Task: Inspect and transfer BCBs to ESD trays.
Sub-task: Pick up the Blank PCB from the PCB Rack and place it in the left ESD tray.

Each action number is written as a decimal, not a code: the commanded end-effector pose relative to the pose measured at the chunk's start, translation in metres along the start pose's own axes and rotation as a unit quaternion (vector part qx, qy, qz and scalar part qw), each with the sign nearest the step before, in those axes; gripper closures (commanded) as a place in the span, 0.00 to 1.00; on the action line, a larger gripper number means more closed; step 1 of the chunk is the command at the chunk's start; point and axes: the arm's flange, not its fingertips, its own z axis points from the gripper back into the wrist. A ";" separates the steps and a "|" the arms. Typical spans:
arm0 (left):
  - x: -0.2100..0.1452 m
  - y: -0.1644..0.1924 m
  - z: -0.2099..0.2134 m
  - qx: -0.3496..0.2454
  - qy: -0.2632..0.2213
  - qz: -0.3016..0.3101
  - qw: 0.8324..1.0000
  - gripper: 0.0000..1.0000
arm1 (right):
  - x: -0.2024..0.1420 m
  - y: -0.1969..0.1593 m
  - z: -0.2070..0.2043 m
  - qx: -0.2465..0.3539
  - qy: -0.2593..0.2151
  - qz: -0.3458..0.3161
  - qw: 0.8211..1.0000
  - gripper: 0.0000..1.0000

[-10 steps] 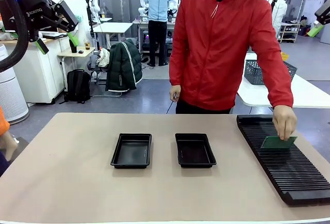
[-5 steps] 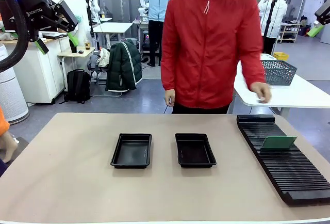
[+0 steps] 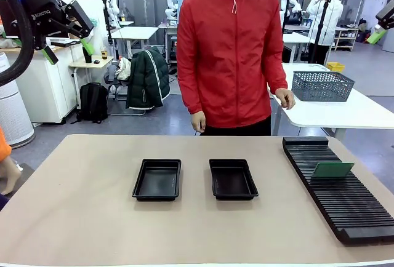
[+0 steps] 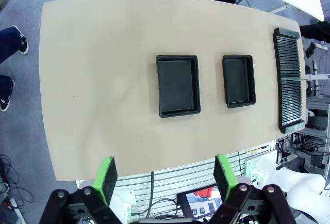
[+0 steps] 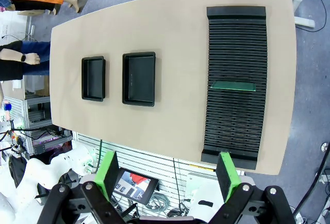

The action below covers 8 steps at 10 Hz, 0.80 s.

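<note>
Progress, by my judgement: at the outset. One BCB (image 3: 332, 169) stands on edge, leaning, in a slot of the long black ribbed rack (image 3: 348, 208) at the robot's right end of the table (image 3: 80, 205); no other board is visible. The two ESD trays lie side by side near the table's middle, apart from each other and well apart from the rack. The left tray (image 3: 157, 179) and the right tray (image 3: 233, 179) each show a bare black floor, nothing loaded. No inspection or transfer is evidenced, so the pick, check and placement all appear outstanding. Left end effector (image 4: 165, 170): raised high above the table, fingers spread wide, nothing between them. Right end effector (image 5: 168, 164): likewise high, spread wide, empty. The person (image 3: 228, 51) in a red jacket stands at the far edge, one hand (image 3: 198, 121) hanging at the side. The other hand (image 3: 284, 98) is held near a white side table (image 3: 351, 113) carrying a grey mesh basket (image 3: 322, 86); neither hand touches the main table. Surface: matt beige top, rounded corners, no loose debris seen. Room: open workshop with a grey floor. A dark jacket (image 3: 148, 77) is draped over a chair, with a black backpack (image 3: 93, 102) on the floor beside it; further tables and people stand farther back.
</note>
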 end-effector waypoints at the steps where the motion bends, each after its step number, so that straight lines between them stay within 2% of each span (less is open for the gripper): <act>1: -0.001 0.001 0.000 -0.001 -0.001 0.002 1.000 0.00 | 0.000 0.000 0.001 -0.001 -0.001 0.000 1.000 0.00; 3: -0.001 0.001 0.000 -0.001 -0.001 0.002 1.000 0.00 | 0.000 0.000 0.000 0.000 0.000 0.000 1.000 0.00; 4: -0.001 0.001 0.000 -0.001 -0.001 0.002 1.000 0.00 | -0.001 0.002 -0.005 -0.025 -0.004 0.031 0.999 0.00; 6: -0.001 0.001 0.000 -0.001 -0.001 0.002 1.000 0.00 | -0.007 0.005 -0.021 -0.064 0.001 0.138 0.988 0.00; 8: -0.001 0.001 0.000 -0.001 -0.001 0.002 1.000 0.00 | -0.017 0.002 -0.042 -0.100 0.003 0.236 0.967 0.00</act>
